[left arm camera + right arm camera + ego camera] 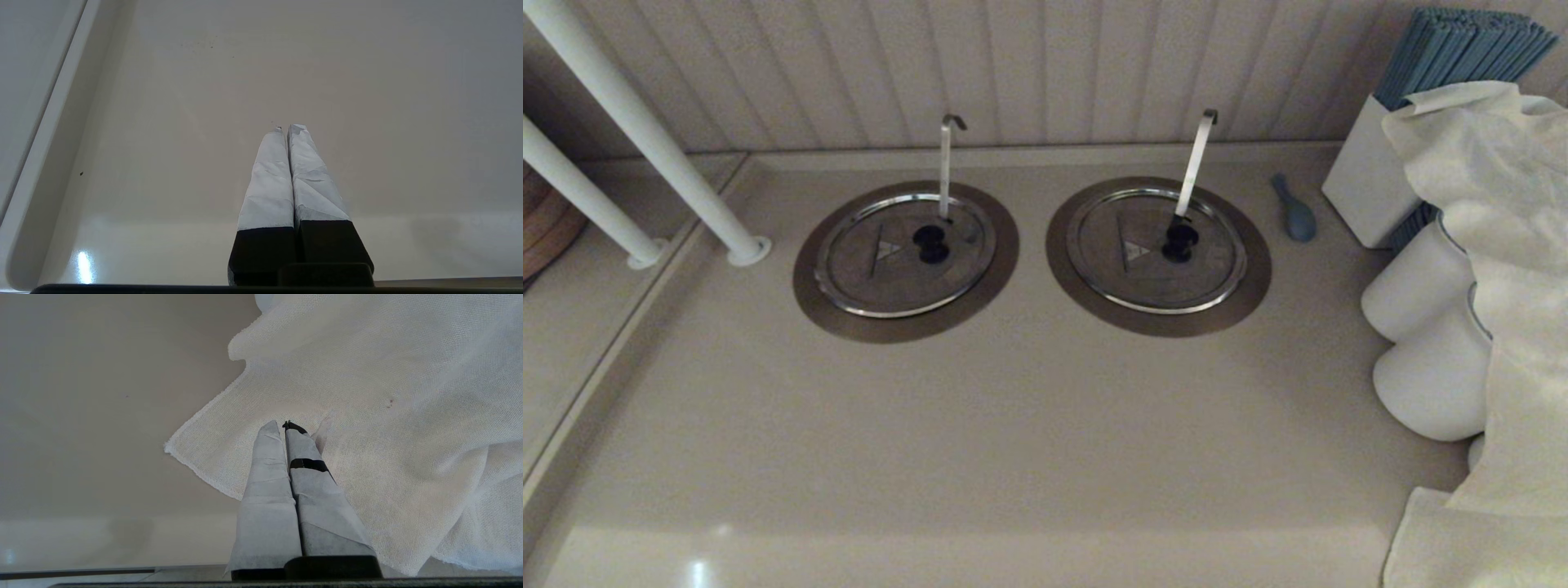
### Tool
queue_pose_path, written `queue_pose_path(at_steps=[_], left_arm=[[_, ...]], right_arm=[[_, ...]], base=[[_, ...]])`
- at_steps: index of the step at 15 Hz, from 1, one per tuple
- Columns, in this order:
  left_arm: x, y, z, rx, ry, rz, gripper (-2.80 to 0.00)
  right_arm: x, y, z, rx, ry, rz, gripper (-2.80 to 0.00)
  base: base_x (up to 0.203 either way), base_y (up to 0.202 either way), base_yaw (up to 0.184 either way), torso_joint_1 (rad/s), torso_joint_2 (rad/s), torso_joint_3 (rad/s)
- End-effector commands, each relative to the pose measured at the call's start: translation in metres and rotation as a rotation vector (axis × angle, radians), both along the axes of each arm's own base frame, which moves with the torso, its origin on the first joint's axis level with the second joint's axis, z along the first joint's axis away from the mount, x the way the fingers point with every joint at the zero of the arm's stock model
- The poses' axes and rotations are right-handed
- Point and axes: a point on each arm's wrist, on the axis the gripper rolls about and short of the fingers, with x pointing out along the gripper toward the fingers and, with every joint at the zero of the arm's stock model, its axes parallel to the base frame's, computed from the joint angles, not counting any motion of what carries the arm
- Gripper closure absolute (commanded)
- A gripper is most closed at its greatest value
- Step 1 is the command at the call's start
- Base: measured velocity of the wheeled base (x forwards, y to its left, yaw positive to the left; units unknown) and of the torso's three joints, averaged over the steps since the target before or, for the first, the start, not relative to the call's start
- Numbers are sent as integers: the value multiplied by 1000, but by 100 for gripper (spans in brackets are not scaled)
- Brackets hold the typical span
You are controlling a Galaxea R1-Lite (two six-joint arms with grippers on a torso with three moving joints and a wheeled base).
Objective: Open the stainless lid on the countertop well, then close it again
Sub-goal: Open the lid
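The stainless lid [905, 255] lies flat on the left countertop well, whose bronze-grey flange [827, 304] rings it. The lid has a black centre knob [931, 243] and a pale triangle mark. A thin grey hooked ladle handle [945, 167] rises behind the knob. Neither arm shows in the head view. My left gripper [286, 128] is shut with nothing in it, above bare beige countertop. My right gripper [282, 425] is shut and empty too, hovering over a white cloth [388, 416].
A twin lid [1156, 249] with a wider, whiter leaning handle [1196, 163] covers the right well. A blue spoon [1294, 212], a white box of blue sticks [1368, 188], white jars [1429, 376] and draped cloth [1503, 245] crowd the right. White poles [645, 139] stand at left.
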Motion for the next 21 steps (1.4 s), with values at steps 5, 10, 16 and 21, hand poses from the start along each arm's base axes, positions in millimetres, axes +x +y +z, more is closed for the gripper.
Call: queue_pose_path(at_steps=[5, 10, 16, 21], left_arm=[[0, 0, 0, 0, 2, -1, 0], [0, 0, 0, -1, 2, 1, 0], [0, 0, 0, -1, 2, 2, 0], [0, 0, 0, -1, 2, 1, 0]], right_arm=[[0, 0, 0, 0, 1, 1, 0], [0, 0, 0, 0, 1, 3, 0], [0, 0, 0, 0, 0, 1, 0], [0, 0, 0, 0, 2, 2, 0]], base=[[0, 0, 0, 0, 0, 0], [0, 0, 0, 0, 0, 0], [0, 0, 0, 0, 0, 0], [0, 0, 0, 0, 0, 0]])
